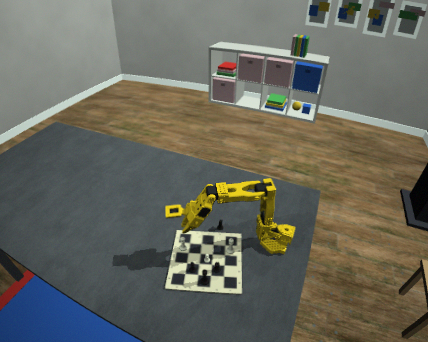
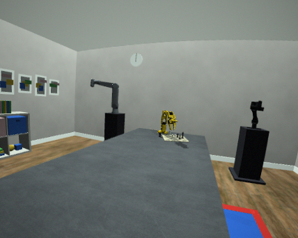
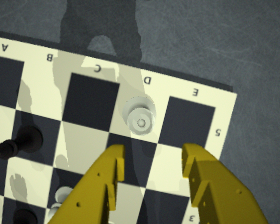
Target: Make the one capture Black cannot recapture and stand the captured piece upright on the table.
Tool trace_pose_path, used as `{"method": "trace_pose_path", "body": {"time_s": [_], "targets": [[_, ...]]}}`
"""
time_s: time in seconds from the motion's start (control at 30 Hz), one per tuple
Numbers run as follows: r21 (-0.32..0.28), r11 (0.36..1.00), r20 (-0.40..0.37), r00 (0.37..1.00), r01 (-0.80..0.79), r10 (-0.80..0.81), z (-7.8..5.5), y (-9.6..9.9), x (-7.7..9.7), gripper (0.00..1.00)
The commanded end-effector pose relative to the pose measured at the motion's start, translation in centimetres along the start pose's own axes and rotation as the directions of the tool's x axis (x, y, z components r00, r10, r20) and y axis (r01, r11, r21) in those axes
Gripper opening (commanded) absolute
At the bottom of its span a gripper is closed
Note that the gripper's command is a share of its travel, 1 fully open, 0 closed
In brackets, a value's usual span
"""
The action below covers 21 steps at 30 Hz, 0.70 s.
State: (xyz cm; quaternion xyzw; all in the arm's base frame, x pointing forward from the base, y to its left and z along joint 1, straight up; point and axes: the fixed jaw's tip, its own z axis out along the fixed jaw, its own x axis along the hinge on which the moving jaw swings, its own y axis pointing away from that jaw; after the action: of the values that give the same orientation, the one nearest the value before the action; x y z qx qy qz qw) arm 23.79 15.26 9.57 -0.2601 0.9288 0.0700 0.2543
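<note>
The chessboard [image 1: 204, 263] lies on the grey mat in front of my yellow arm. A white piece [image 3: 141, 119] stands upright on square D5, and it also shows in the top view [image 1: 183, 244]. My gripper [image 3: 153, 152] hovers above the board just short of that piece. Its fingers stand apart with nothing between them, and it also shows in the top view [image 1: 189, 225]. A black piece [image 1: 220, 225] stands upright on the mat just beyond the board's far edge. Another black piece [image 3: 18, 142] stands on the board at the left of the wrist view.
Two more white pieces [image 1: 230, 245] [image 1: 206, 258] and several black pieces [image 1: 204, 276] stand on the board. A small yellow frame [image 1: 174, 210] is part of the arm near the gripper. The arm's base [image 1: 275, 236] stands to the right of the board.
</note>
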Motion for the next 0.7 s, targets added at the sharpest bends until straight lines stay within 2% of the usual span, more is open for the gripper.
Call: {"method": "trace_pose_path", "body": {"time_s": [0.0,0.1,0.23,0.43,0.5,0.67], "targets": [[0.018,0.999,0.012,0.999,-0.039,0.039,-0.6,-1.0,-0.2,0.13],[0.047,0.995,0.003,0.996,-0.086,0.086,-0.8,-2.6,0.1,0.14],[0.104,0.978,-0.011,0.983,-0.179,0.181,-1.3,-5.6,1.0,0.16],[0.220,0.903,-0.022,0.924,-0.368,0.382,-3.0,-11.3,3.7,0.21],[0.220,0.903,-0.022,0.924,-0.368,0.382,-3.0,-11.3,3.7,0.21],[0.323,0.780,-0.009,0.822,-0.537,0.570,-5.2,-15.7,7.3,0.25]]}}
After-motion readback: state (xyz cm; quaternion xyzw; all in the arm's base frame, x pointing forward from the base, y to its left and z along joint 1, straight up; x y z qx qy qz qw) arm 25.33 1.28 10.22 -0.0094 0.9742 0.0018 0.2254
